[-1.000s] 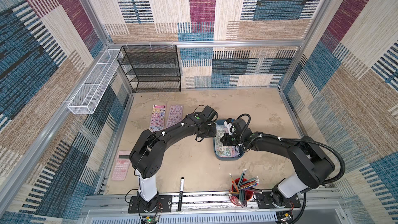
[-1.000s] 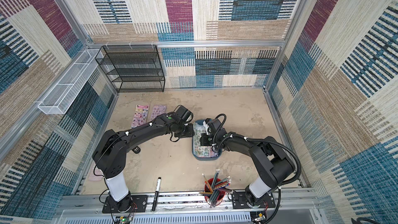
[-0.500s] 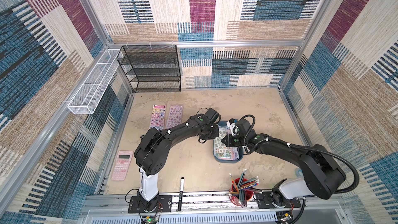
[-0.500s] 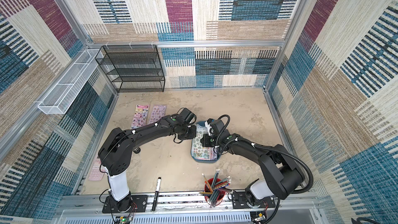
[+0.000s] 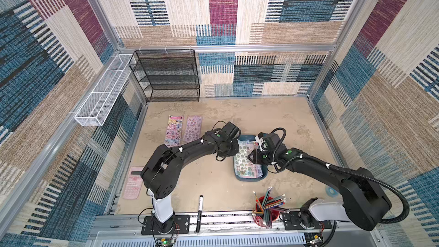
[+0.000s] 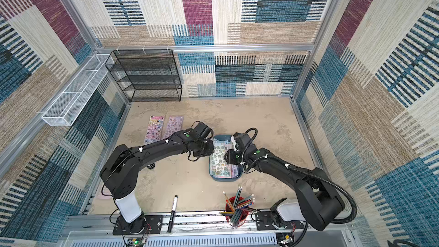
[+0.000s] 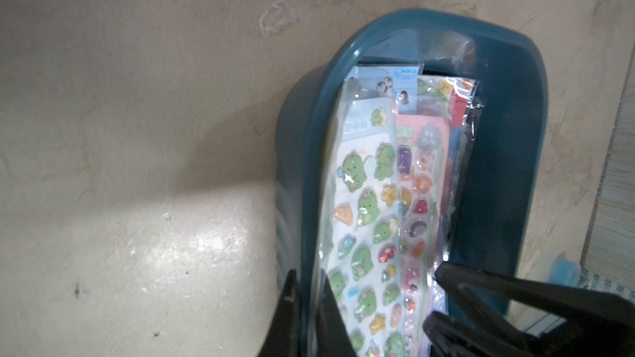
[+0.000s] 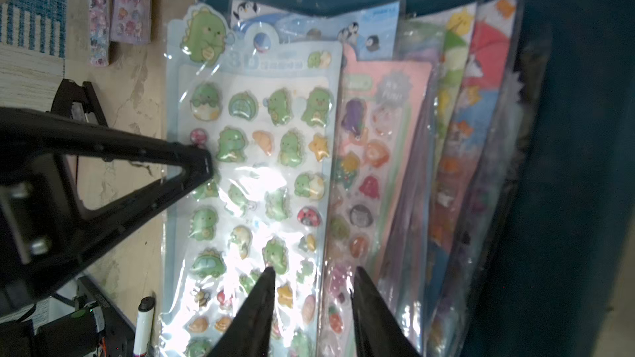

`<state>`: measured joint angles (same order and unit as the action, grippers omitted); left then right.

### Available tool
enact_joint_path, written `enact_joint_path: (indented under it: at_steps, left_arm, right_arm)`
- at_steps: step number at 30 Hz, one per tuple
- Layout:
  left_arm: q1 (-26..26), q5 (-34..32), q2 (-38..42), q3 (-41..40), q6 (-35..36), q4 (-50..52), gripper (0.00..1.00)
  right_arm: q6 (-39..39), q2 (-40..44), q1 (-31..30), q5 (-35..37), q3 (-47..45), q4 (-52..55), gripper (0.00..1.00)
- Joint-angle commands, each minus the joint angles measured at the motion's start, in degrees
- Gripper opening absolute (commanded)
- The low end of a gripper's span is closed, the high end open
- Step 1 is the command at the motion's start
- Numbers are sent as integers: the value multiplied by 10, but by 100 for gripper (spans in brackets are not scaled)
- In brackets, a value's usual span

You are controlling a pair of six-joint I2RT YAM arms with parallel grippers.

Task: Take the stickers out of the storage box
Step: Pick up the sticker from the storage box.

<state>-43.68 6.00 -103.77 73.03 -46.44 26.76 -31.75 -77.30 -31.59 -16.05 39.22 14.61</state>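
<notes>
My left gripper (image 8: 203,163) is clenched on one long edge of the green dinosaur sheet (image 8: 254,173), the top one of the stickers (image 5: 244,162) in the box (image 5: 247,179). The pinch sits right at the box's side wall nearest my left arm. From my left wrist view I cannot tell whether that wall is nipped along with the sheet's clear sleeve. My right gripper (image 8: 314,286) hangs over the same sheet, inside the box, with its jaws apart and nothing between them.

Two are out. A multicolour sheet (image 5: 174,130) and a lilac sheet (image 5: 193,128) lie flat on the table (image 5: 213,186), side by side. They are well apart from the box, on its left-arm side and farther from my bases.

The rest is still to do. The dinosaur sheet leans with its gripped edge up over the box wall, and most of it is still inside. Under it, fanned toward the box's opposite wall, I see a penguin sheet (image 8: 343,25), a pink sheet (image 8: 378,125) and a red sheet (image 8: 488,63). More are tucked between those, too overlapped to count.

I judge the job to be in its early part, with one sheet in hand and most of the stack waiting. The grip is only on a slippery sleeve edge, so the sheet could slide free as it comes out.
</notes>
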Motion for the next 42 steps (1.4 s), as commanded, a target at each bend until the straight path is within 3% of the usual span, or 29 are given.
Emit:
enact_joint_path:
  at_steps: [1, 9, 12, 16, 19, 21, 23, 27, 38, 42]
  left_arm:
    - [-4, -9, 5, -8, -17, -22, 0]
    - [-15, -3, 9, -37, -36, -62, 0]
    - [-19, 1, 12, -48, -44, -75, 0]
    - [-23, -2, 13, -63, -53, -92, 0]
    - [-26, 1, 13, -71, -62, -109, 0]
    - [-29, 3, 14, -70, -63, -114, 10]
    - [-29, 1, 22, -69, -62, -115, 29]
    - [-31, -7, 51, -69, -51, -116, 45]
    - [-16, -71, 185, -50, 22, -66, 57]
    - [23, -42, 217, -31, 70, -59, 58]
  right_arm:
    - [-23, 0, 0, -44, -13, -38, 38]
    - [-40, -22, -1, -48, -32, -50, 41]
    - [-71, -17, -1, -81, -62, -103, 40]
    - [-133, 13, -1, -106, -109, -176, 30]
    - [-148, 33, 0, -90, -122, -183, 12]
    - [-143, 43, 2, -73, -117, -167, 0]
    - [-132, 49, 5, -50, -106, -141, 0]
    - [-104, 63, 21, -23, -77, -103, 0]
    - [-6, 119, 40, 37, 62, 14, 0]
    - [55, 105, 40, 46, 142, 31, 0]
